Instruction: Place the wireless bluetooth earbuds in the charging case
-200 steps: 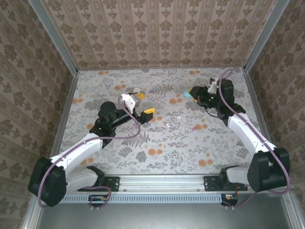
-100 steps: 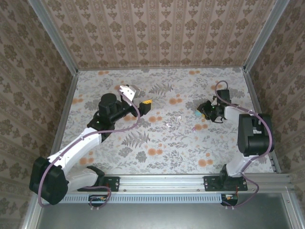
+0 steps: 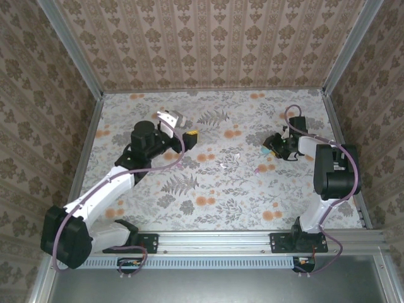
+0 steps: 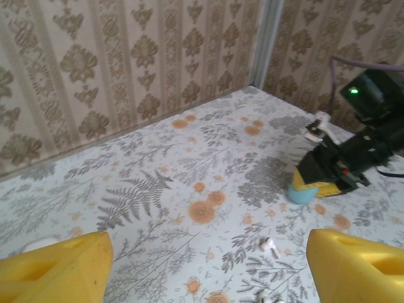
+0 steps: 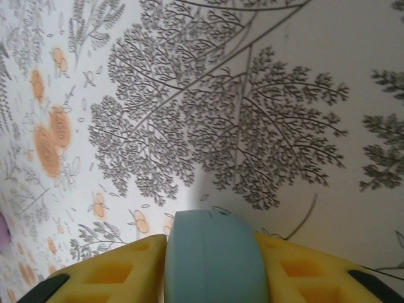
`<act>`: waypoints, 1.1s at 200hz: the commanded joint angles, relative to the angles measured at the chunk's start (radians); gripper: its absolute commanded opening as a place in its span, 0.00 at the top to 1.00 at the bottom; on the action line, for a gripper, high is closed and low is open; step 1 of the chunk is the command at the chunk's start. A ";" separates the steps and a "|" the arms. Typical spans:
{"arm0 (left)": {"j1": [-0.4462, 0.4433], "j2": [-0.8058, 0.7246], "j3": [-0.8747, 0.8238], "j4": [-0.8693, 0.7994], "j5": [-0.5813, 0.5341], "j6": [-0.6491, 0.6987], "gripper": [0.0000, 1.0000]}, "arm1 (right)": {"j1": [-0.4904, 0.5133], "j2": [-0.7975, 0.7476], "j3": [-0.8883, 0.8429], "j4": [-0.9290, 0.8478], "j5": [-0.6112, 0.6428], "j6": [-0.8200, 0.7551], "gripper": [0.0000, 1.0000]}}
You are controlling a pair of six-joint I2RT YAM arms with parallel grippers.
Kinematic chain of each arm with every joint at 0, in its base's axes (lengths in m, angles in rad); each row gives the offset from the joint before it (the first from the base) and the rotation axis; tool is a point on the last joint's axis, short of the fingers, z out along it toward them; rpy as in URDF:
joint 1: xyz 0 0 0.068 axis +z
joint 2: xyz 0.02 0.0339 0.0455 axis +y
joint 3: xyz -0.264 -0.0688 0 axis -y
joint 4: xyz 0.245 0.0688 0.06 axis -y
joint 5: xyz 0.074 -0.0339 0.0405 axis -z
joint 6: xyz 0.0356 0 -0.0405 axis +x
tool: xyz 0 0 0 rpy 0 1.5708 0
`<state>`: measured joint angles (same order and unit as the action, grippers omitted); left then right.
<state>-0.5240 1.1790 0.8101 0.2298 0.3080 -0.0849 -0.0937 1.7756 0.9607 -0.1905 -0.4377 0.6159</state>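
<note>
Right hand (image 5: pixel 211 243): clamped on the teal charging case (image 5: pixel 211 274), down at the surface (image 4: pixel 189 158).
Left hand (image 4: pixel 208 243): fingers wide apart, empty.
White earbud (image 4: pixel 268 246): loose, near the case.
Handling: I'd seat the case flat and steady before fetching buds.

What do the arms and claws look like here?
The left arm and right arm have white links, black joint housings and a purple cable each. The left claw and right claw have yellow fingers; a green light glows on the right arm.
</note>
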 commanded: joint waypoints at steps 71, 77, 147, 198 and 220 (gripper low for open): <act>0.202 0.231 0.218 -0.422 -0.081 -0.133 0.23 | -0.028 -0.061 0.036 -0.152 0.077 -0.110 0.39; 0.210 0.250 0.240 -0.456 -0.086 -0.117 0.22 | -0.028 -0.067 0.035 -0.156 0.082 -0.113 0.36; 0.256 0.454 0.401 -0.653 -0.068 0.077 0.19 | -0.028 -0.201 0.041 -0.258 0.202 -0.134 0.24; 0.262 0.637 0.511 -0.773 -0.030 0.266 0.18 | -0.019 -0.441 0.002 -0.278 0.145 -0.079 0.21; 0.262 0.737 0.603 -0.867 -0.053 0.284 0.20 | 0.007 -0.536 -0.012 -0.291 0.111 -0.060 0.20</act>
<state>-0.2676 1.8362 1.3128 -0.5034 0.2577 0.1112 -0.1120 1.3312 0.9771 -0.4290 -0.2806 0.5201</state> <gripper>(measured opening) 0.808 0.796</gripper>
